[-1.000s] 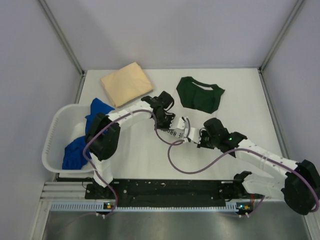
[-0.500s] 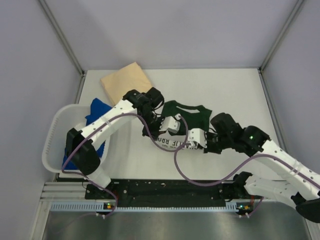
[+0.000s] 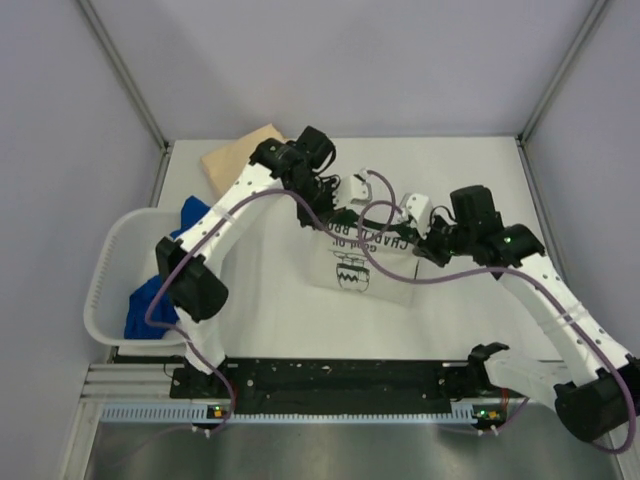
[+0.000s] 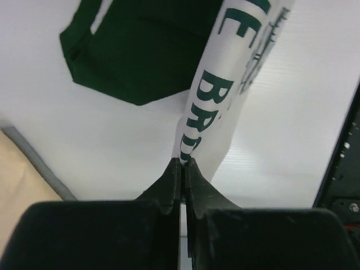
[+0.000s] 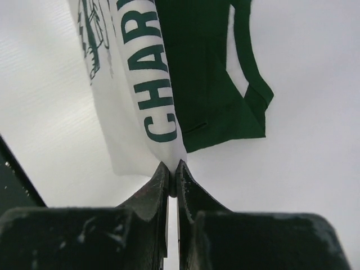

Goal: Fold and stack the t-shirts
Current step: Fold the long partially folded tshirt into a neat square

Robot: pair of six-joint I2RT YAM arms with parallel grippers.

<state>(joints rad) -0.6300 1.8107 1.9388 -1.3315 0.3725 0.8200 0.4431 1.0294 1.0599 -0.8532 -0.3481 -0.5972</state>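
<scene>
The white t-shirt (image 3: 362, 268) with dark green sleeves and dark print is held up over the middle of the table, its lower part draped down toward the near edge. My left gripper (image 3: 345, 192) is shut on one edge of it (image 4: 216, 95). My right gripper (image 3: 415, 212) is shut on the other edge (image 5: 147, 101). A dark green sleeve shows below each gripper (image 4: 140, 50) (image 5: 216, 73). The folded tan t-shirt (image 3: 232, 160) lies at the back left, partly behind my left arm. Blue t-shirts (image 3: 150, 300) lie in the basket.
A white plastic basket (image 3: 100, 290) stands at the table's left edge. Purple cables loop from both arms over the shirt. Grey walls close in the back and sides. The black rail with the arm bases runs along the near edge.
Both grippers have lifted and carried the white shirt toward the back of the table. The shirt has opened out, its white printed body now hanging down in view.
</scene>
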